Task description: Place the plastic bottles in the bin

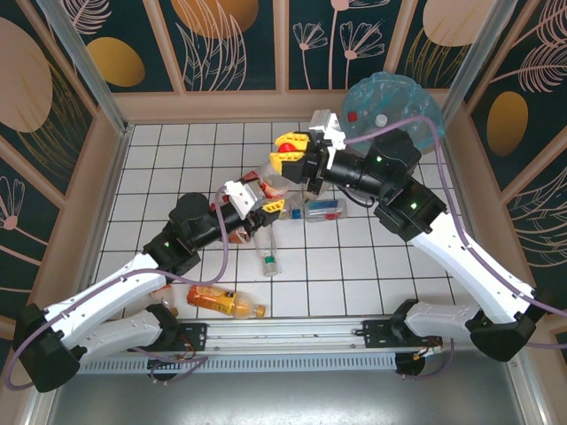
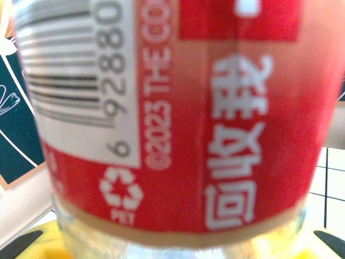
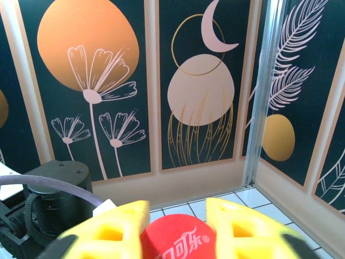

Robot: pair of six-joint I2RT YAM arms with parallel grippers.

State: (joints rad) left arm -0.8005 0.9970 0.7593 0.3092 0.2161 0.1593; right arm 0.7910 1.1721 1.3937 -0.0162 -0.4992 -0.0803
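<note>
Meeting above the middle of the white tiled counter [image 1: 177,159], the two arms seem to share one red-labelled bottle [image 1: 274,183]. The left end effector [image 1: 263,197] is opening round the bottle's body. In the left wrist view the red label with its barcode and white lettering sits right up against the lens. The right end effector [image 1: 291,152] is closed on the bottle's red cap [image 3: 175,237]. In the right wrist view the cap is pinched between two yellow fingers [image 3: 116,229].

A clear bottle [image 1: 267,257] lies on the counter just below the held one. An orange bottle [image 1: 223,303] lies on its side near the arm bases. A blue-labelled bottle [image 1: 323,208] lies beside the right arm.

The bin [image 1: 416,102], lined with a light-blue bag, stands in the far right corner, well apart from the held bottle. A red-capped and a white-capped bottle show inside it.
</note>
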